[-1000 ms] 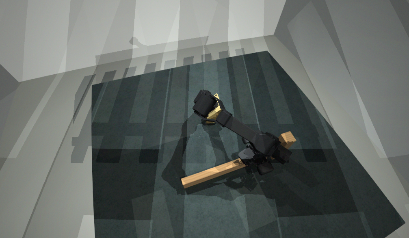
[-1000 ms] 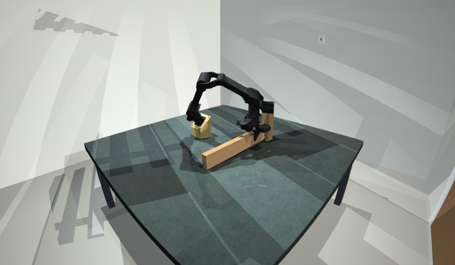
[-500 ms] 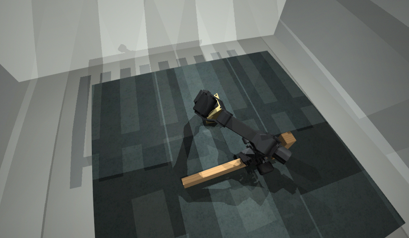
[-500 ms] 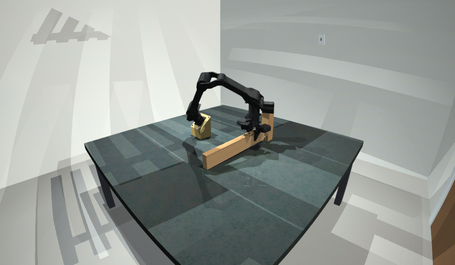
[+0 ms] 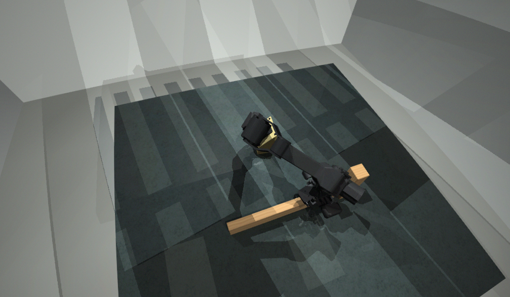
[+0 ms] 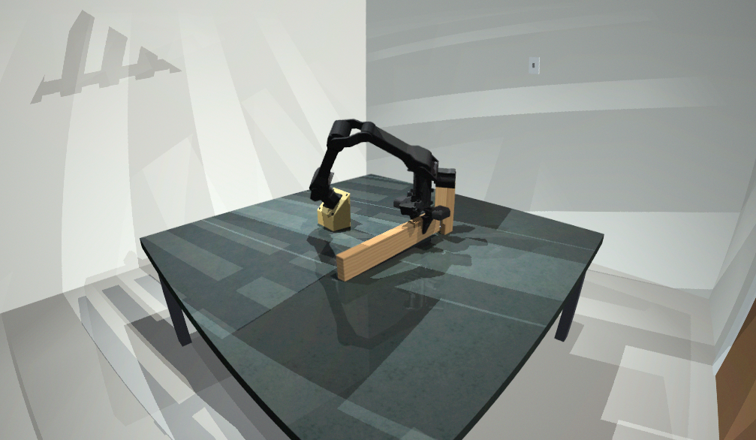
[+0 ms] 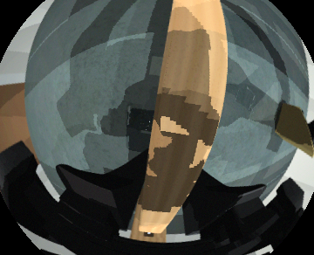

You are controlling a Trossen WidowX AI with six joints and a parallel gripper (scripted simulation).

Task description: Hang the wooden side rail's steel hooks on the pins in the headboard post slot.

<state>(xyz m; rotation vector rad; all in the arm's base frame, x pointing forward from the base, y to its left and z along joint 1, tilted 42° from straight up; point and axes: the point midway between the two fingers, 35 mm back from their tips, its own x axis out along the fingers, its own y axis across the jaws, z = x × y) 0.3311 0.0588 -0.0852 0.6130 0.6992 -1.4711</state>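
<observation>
The wooden side rail stands on edge. Its far end sits on the table, at the lower left of the rail in the top view. Its other end is at or close to the upright headboard post, partly behind the arm. My gripper points down and is shut on the rail near its post end, one finger on each side. The steel hooks, the slot and the pins are hidden, so I cannot tell whether the hooks sit on the pins.
The arm's yellow base block stands left of the post in the exterior view. The arm arches from it over the dark table. My wrist is close beside the post top.
</observation>
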